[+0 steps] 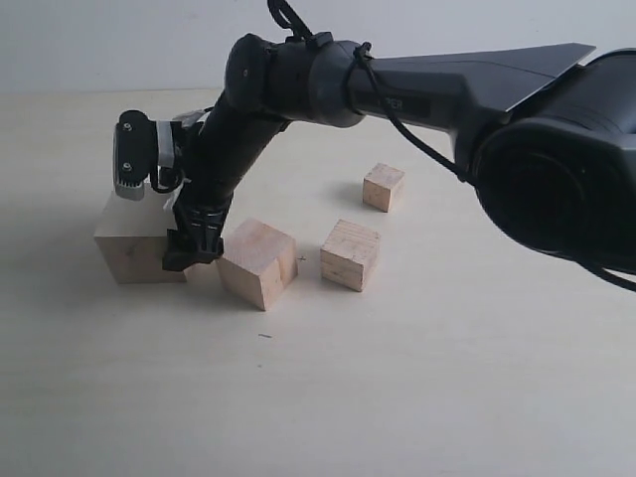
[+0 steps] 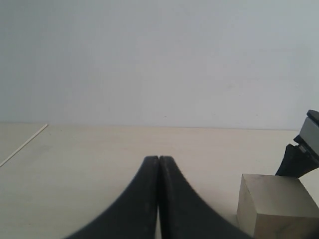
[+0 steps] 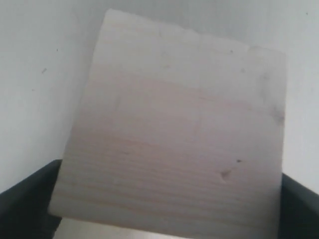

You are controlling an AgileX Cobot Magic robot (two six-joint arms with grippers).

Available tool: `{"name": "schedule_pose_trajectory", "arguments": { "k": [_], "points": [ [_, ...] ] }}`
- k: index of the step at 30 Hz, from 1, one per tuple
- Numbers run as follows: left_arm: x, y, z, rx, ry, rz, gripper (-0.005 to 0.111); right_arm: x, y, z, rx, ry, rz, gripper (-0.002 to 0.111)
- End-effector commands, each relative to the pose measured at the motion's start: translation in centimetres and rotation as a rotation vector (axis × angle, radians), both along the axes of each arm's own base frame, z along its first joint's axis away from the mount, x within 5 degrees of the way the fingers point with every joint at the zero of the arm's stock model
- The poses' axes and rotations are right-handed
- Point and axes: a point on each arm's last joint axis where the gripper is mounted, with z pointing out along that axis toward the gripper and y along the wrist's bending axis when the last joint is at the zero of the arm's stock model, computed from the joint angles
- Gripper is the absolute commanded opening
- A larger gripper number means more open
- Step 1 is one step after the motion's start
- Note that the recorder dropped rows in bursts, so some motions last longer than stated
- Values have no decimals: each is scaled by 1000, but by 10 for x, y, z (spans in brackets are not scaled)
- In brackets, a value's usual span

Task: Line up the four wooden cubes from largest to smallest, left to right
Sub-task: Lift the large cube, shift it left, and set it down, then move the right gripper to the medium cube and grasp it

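At nine o'clock on the worktop (image 1: 417, 397), the largest cube (image 1: 129, 248) rests inside the right gripper (image 3: 167, 211), jaws opening around its flanks; the left gripper (image 2: 158, 164) has its jaws together. Best to release gently and lift straight up, so the cube doesn't skew; the smallest cube (image 1: 383, 187), at one o'clock, is not yet in line

The exterior view looks down across the desk (image 1: 417, 397) from a raised spot, facing the far wall (image 1: 99, 40). The left wrist view sits low and looks level along its fingers (image 2: 149, 199) toward that wall. The right wrist view hangs close above the largest cube (image 3: 174, 139), which all three views share.
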Motion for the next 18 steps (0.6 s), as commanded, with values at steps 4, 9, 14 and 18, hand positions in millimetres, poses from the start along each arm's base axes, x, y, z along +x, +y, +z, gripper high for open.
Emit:
{"name": "schedule_pose_trajectory", "arguments": {
  "k": [4,9,14,18],
  "points": [
    [0,0,0,-9,-7,1,3,4,1,-1,16,-30,-27,101],
    [0,0,0,-9,-7,1,3,0,-1,55,107,29,-167,102],
    [0,0,0,-9,-7,1,3,-22,-38,168,101,-21,-251,101],
    [0,0,0,-9,-7,1,3,-16,-75,200,5,-39,-557,82]
  ]
}}
